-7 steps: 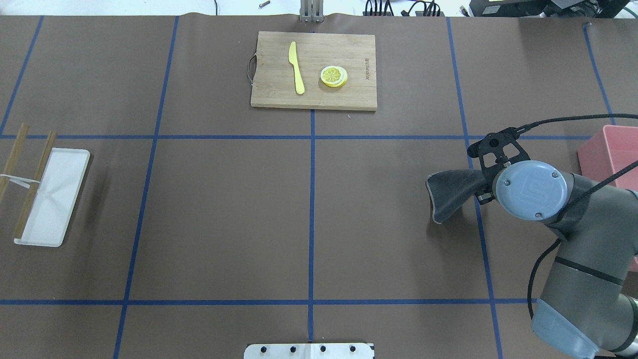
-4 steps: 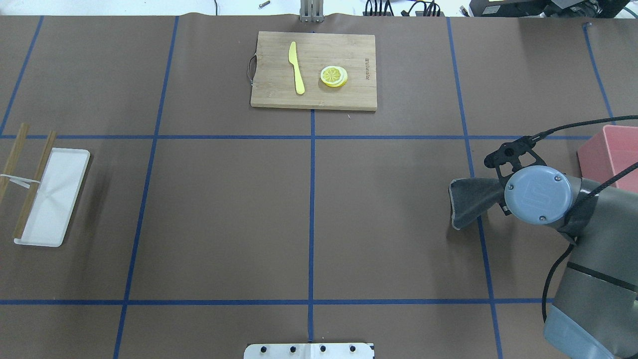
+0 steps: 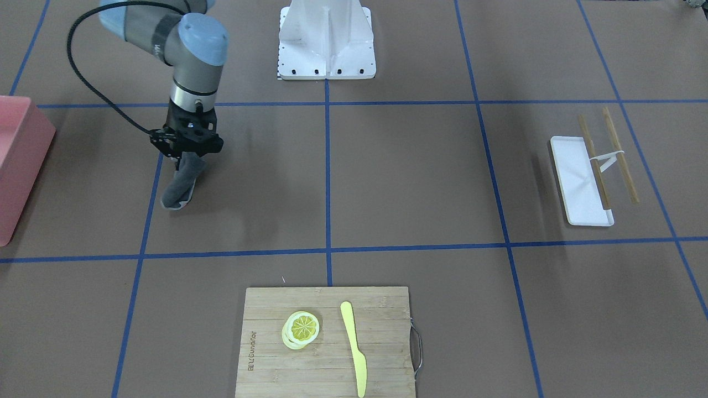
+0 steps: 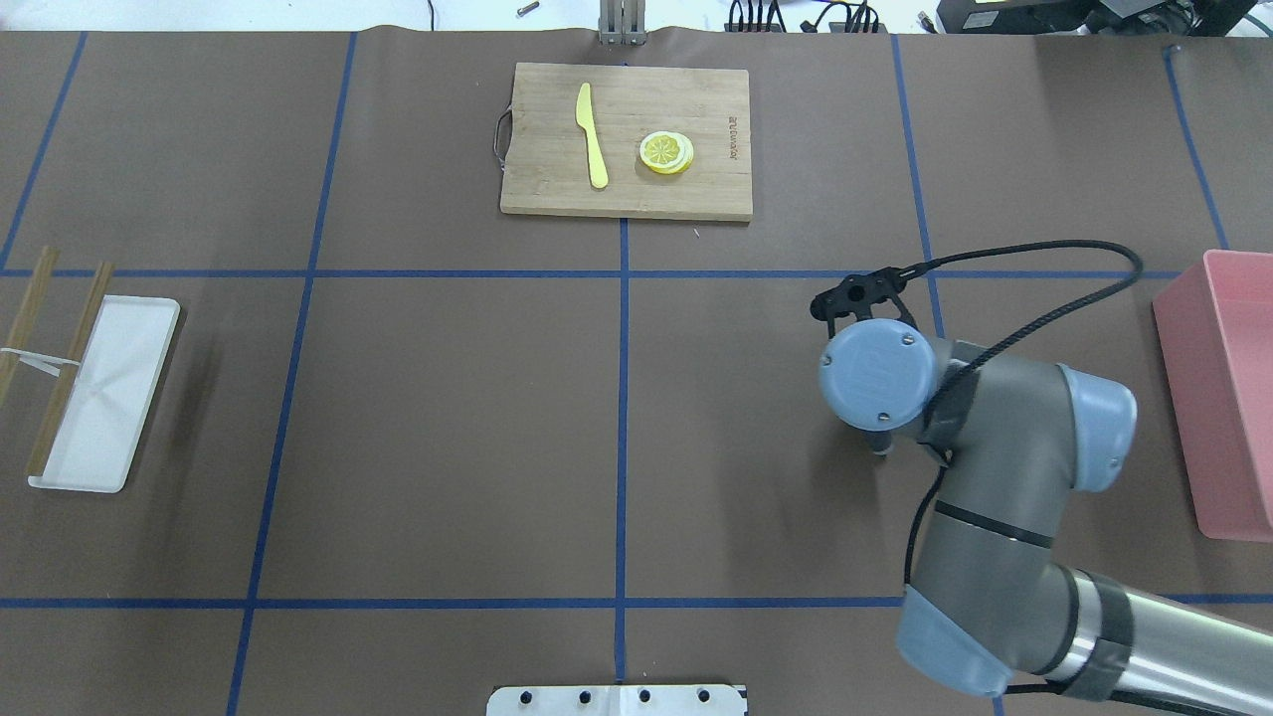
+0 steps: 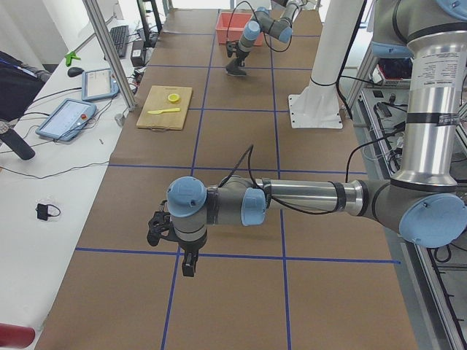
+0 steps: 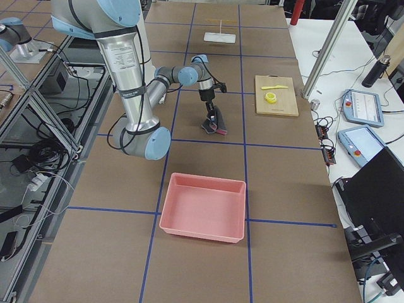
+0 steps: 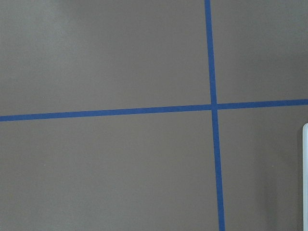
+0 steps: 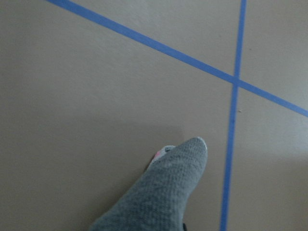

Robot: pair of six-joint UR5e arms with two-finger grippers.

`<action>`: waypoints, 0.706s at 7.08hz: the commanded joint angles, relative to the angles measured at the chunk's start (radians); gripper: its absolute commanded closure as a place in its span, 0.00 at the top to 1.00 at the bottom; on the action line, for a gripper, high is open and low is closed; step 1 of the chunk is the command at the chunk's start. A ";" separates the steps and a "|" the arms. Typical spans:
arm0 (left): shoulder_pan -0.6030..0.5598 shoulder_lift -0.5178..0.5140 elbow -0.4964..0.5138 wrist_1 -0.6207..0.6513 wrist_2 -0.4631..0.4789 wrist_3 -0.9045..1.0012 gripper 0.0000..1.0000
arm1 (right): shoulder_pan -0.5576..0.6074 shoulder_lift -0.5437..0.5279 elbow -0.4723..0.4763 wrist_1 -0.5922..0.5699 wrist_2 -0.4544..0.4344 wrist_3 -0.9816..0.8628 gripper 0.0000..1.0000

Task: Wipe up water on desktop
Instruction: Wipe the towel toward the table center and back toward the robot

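Observation:
The desktop [image 4: 448,418] is brown with blue tape lines; I see no water on it. My right gripper [image 3: 186,152] is shut on a grey cloth [image 3: 180,185] that hangs down, its lower end touching the desktop right of center. The cloth also shows in the exterior right view [image 6: 213,124] and the right wrist view [image 8: 159,192]. In the overhead view my right wrist [image 4: 877,374] hides the cloth. My left gripper [image 5: 187,264] shows only in the exterior left view, above the desktop; I cannot tell if it is open or shut.
A bamboo cutting board [image 4: 557,189] with a yellow knife [image 4: 592,134] and lemon slices [image 4: 666,152] lies at the far middle. A pink bin [image 4: 1228,398] stands at the right edge. A white tray [image 4: 104,393] with chopsticks [image 4: 55,378] lies at the left.
My right arm first moved right with the cloth, then swung back left. The cloth, which trailed out to the left of the wrist, is now hidden beneath it in the overhead view.

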 commanded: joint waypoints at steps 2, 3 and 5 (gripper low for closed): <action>0.000 0.003 0.000 0.000 0.000 0.000 0.98 | -0.077 0.173 -0.059 0.100 -0.001 0.351 0.00; 0.000 0.004 0.000 0.000 -0.002 0.000 0.98 | -0.103 0.176 -0.070 0.252 -0.004 0.441 0.00; 0.000 0.004 -0.002 0.000 -0.002 0.000 0.98 | -0.141 0.237 -0.126 0.310 -0.036 0.518 0.00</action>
